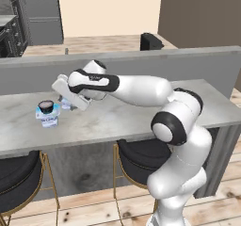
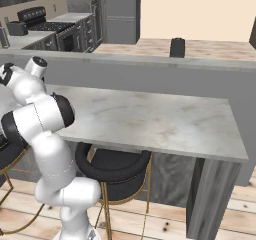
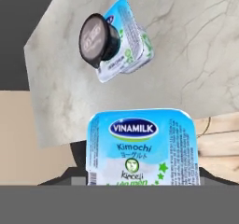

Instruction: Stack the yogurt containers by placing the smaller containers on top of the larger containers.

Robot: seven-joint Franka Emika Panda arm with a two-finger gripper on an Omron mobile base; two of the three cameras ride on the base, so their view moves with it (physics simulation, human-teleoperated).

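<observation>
- in my hand view a small pale-blue pack (image 3: 142, 146) with a "vinamilk" label sits at the very bottom, right where the fingertips would be; the label faces the camera.
- i cannot see the fingers themselves, so i cannot tell if the gripper (image 1: 66, 102) is grasping this pack or is loose around it.
- beyond the hand, further along the marble counter (image 3: 196, 41), stands the bigger pale-blue-and-white tub (image 3: 126, 41).
- the dark round cup (image 3: 97, 38) rests on top of this tub, touching it, and looks a little tilted.
- in the left base view the hand reaches over the counter, and the tub (image 1: 48, 117) with the dark cup (image 1: 46, 106) on it is just beside the hand.
- black stools (image 1: 136, 161) with gold legs stand under the counter edge.
</observation>
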